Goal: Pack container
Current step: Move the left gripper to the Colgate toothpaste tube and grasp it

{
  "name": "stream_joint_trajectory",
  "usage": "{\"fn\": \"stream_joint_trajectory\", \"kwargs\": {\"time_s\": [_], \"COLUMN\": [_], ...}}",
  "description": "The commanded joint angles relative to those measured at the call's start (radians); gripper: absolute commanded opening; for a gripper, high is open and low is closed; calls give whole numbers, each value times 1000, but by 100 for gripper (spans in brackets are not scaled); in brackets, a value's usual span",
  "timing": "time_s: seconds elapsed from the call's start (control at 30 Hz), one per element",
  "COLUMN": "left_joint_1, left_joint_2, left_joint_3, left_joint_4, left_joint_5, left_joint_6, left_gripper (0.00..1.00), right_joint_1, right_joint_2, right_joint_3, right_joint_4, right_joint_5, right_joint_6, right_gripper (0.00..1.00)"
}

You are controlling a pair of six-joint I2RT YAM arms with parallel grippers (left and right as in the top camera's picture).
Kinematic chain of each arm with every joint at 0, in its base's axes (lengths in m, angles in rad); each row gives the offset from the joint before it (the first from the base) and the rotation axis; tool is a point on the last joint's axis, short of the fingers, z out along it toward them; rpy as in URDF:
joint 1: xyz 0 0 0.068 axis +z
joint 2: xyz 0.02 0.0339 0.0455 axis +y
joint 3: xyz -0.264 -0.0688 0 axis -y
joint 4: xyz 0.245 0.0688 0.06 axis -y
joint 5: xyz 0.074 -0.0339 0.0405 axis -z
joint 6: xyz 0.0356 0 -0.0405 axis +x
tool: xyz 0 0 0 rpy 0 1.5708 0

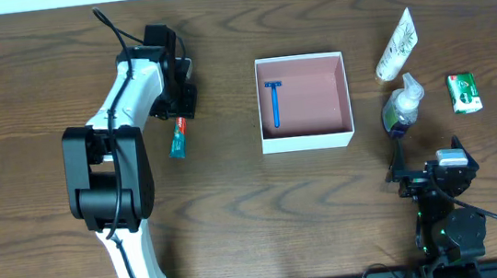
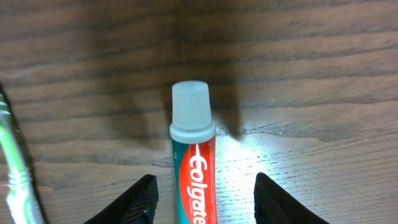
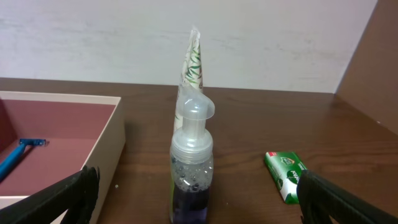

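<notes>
Container (image 1: 314, 100) mid-scene, razor (image 1: 274, 104) inside; step in hand, by judgement: fetching toothpaste (image 2: 194, 168), lying to its left; left gripper (image 2: 205, 190) astride it, jaws apart, untouching; next: close, lift, carry over the wall; right gripper (image 3: 199, 202) wide apart, facing bottle (image 3: 191, 168).

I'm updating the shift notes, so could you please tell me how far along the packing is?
Done: a blue razor lies in the container. In hand: the left gripper straddles the toothpaste, jaws open, not gripping. Left: the pump bottle, white tube and green packet, with the right gripper open facing them.
</notes>
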Motion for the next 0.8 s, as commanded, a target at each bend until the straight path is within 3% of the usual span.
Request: {"fn": "stream_joint_trajectory", "kwargs": {"time_s": [0.0, 0.43, 0.53, 0.7, 0.77], "left_joint_1": [3, 3, 3, 3, 3], "left_joint_2": [-1, 14, 14, 14, 15], "left_joint_3": [-37, -55, -55, -55, -55], "left_joint_4": [10, 27, 26, 26, 26], "left_joint_5": [3, 2, 2, -9, -13], "left_joint_6": [-30, -30, -35, -42, -42], "left_gripper": [51, 50, 38, 31, 24], "right_joint_1": [15, 15, 15, 15, 15], "right_joint_2": [-6, -6, -6, -6, -6], "right_joint_3": [-2, -2, -2, -2, -2], "right_joint_4": [-4, -4, -4, -4, -4], "right_joint_5": [0, 0, 0, 0, 0], "right_joint_6": [-11, -11, -11, -11, -11], "right_gripper": [99, 99, 99, 99, 99]}}
